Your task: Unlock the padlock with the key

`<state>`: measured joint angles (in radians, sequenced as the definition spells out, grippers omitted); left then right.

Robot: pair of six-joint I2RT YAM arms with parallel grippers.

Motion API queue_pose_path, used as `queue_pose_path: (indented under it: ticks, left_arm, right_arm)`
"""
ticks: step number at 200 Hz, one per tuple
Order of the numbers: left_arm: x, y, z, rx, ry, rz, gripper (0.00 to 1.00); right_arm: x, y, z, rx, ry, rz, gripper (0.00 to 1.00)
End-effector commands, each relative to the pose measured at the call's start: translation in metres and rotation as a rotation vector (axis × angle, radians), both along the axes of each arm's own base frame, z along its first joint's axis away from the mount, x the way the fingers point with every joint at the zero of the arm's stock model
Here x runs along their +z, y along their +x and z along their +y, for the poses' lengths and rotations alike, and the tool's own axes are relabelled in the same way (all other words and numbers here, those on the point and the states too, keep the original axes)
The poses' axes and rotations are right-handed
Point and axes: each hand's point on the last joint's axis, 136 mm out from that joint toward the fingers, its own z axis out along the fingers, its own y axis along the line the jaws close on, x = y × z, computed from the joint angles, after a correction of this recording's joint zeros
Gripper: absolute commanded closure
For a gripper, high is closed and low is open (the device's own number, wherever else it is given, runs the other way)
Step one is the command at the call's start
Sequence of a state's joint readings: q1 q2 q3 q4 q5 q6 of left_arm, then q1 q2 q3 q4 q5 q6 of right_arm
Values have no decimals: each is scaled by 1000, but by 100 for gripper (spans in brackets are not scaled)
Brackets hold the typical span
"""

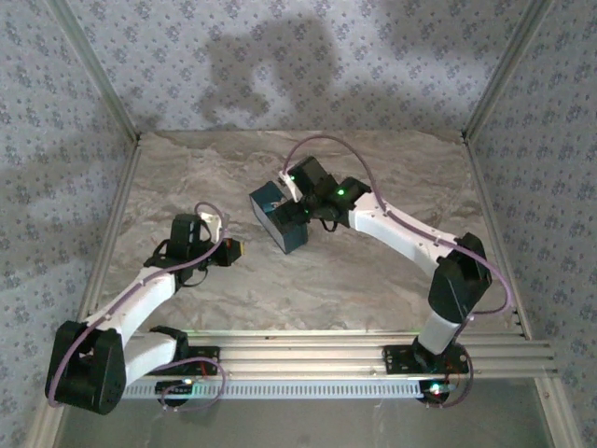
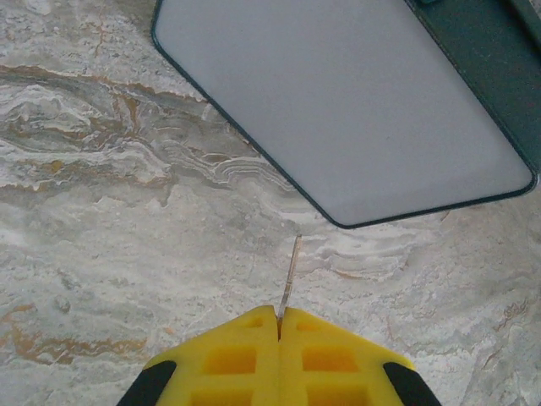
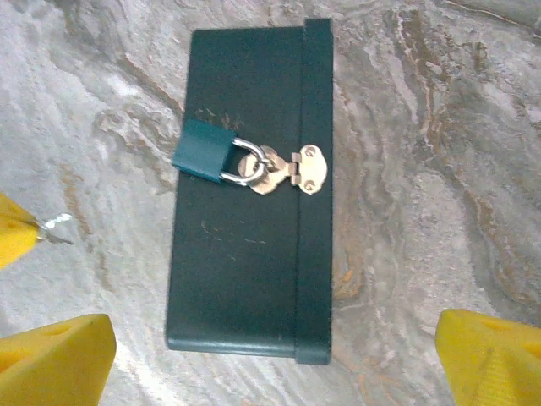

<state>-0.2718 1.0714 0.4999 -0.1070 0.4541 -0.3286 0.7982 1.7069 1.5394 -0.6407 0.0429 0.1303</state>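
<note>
Key (image 2: 290,275): pinched in the closed left end effector (image 2: 279,326), blade aimed at 12 o'clock toward the tin (image 2: 338,110), likely ready for insertion.
Padlock (image 3: 203,152): hangs on the tin's hasp (image 3: 303,169), body toward 9 o'clock, facing the key.
Right end effector (image 3: 270,338): wide open, hovering above the tin, probably to steady it.

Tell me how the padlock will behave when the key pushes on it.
The padlock probably swivels rather than resists: only its shackle through the brass hasp holds it. Resting against the smooth tin, it may slide sideways. Small, so likely light.
</note>
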Motion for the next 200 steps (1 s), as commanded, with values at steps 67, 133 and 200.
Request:
queue_pose_path:
  ticks: [67, 133, 200]
  left_arm:
    - [14, -9, 12, 40, 22, -10, 100]
    - [17, -14, 17, 46, 31, -15, 100]
    - [15, -13, 19, 46, 37, -5, 100]
  right_arm:
    - [-69, 1, 24, -12, -81, 283, 0]
    - [-95, 10, 19, 6, -239, 283, 8]
    - [-59, 33, -41, -16, -631, -47, 33]
